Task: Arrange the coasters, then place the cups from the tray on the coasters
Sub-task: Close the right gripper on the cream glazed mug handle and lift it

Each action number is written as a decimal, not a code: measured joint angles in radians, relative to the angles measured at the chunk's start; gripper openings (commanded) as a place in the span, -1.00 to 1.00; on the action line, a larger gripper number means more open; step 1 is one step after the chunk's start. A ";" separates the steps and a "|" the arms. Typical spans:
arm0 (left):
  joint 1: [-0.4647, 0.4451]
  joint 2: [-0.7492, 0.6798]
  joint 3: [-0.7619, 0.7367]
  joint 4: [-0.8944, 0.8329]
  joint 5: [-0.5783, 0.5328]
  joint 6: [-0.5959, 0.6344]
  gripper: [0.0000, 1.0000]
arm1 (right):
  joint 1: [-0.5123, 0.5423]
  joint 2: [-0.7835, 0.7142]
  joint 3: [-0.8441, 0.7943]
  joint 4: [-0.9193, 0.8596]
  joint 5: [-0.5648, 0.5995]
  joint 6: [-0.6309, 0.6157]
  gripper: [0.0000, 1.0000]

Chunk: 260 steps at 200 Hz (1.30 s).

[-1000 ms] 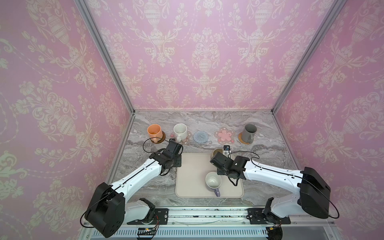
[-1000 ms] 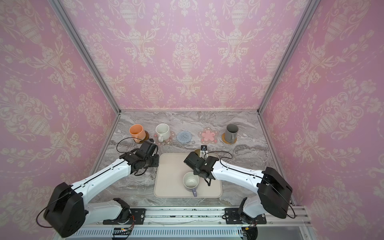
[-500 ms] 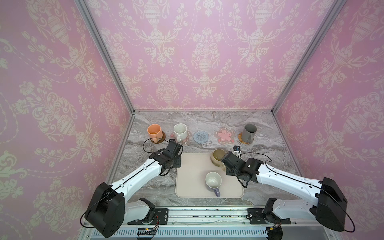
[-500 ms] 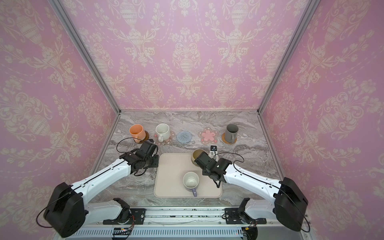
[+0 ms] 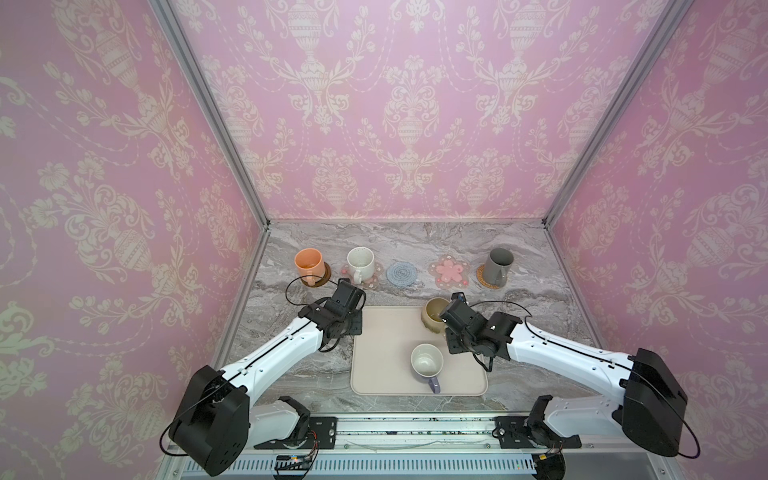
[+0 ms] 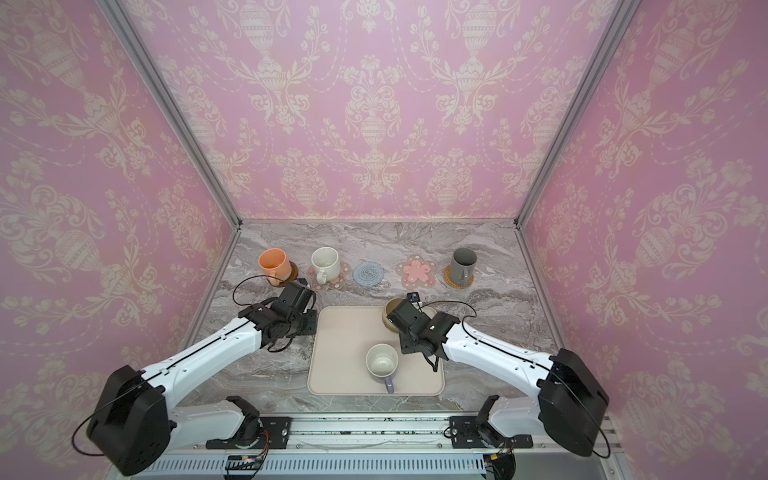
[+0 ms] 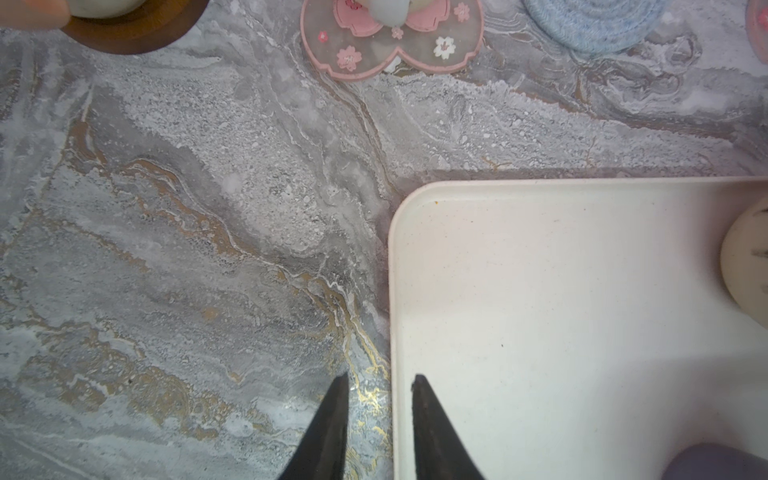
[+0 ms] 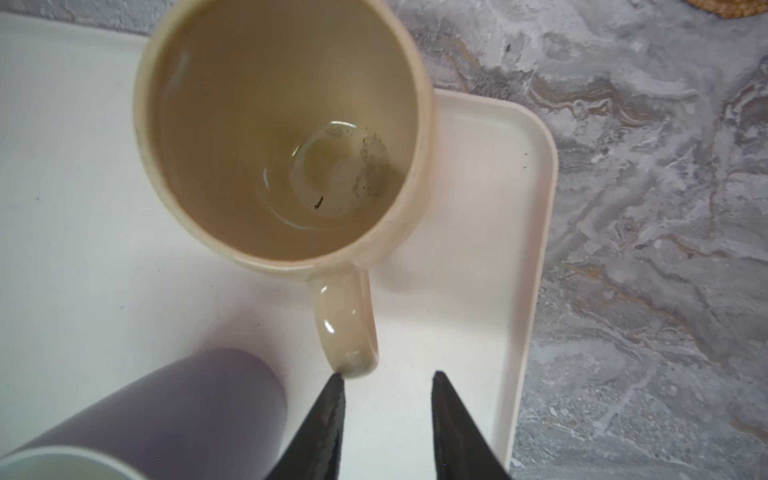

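My right gripper (image 8: pixel 387 374) had backed off the beige-yellow mug (image 8: pixel 282 137), jaws partly open and empty; the mug's handle pointed at them. My left gripper (image 7: pixel 380 375) hung slightly open, empty.

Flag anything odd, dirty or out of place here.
The beige mug on the tray has dark specks and a smudged ring in its bottom, so it looks unwashed. Nothing looks tipped, spilled or broken.
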 measured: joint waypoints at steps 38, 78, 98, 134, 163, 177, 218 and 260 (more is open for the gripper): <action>0.000 -0.021 0.000 -0.010 0.000 0.000 -0.41 | -0.001 0.097 0.057 0.013 -0.034 -0.060 -0.09; 0.000 -0.021 0.000 -0.019 -0.001 0.000 -0.41 | -0.027 0.164 0.088 0.026 -0.058 -0.085 -0.14; 0.000 -0.021 0.000 -0.019 -0.002 0.000 -0.41 | -0.036 0.187 0.092 0.030 -0.064 -0.088 -0.30; 0.000 -0.021 0.000 -0.018 -0.008 0.000 -0.41 | -0.037 0.205 0.092 0.030 -0.080 -0.098 -0.75; 0.000 -0.019 0.000 -0.015 -0.008 0.000 -0.41 | -0.037 0.206 0.096 0.025 -0.083 -0.096 -0.97; 0.000 -0.014 0.000 -0.012 -0.008 0.000 -0.41 | -0.037 0.204 0.098 0.014 -0.083 -0.097 -1.00; 0.000 0.019 0.002 -0.005 -0.008 0.000 -0.41 | -0.037 0.151 0.086 -0.048 -0.082 -0.096 -1.00; 0.000 0.027 0.004 0.009 -0.007 0.000 -0.41 | -0.037 0.058 0.037 -0.100 -0.080 -0.088 -1.00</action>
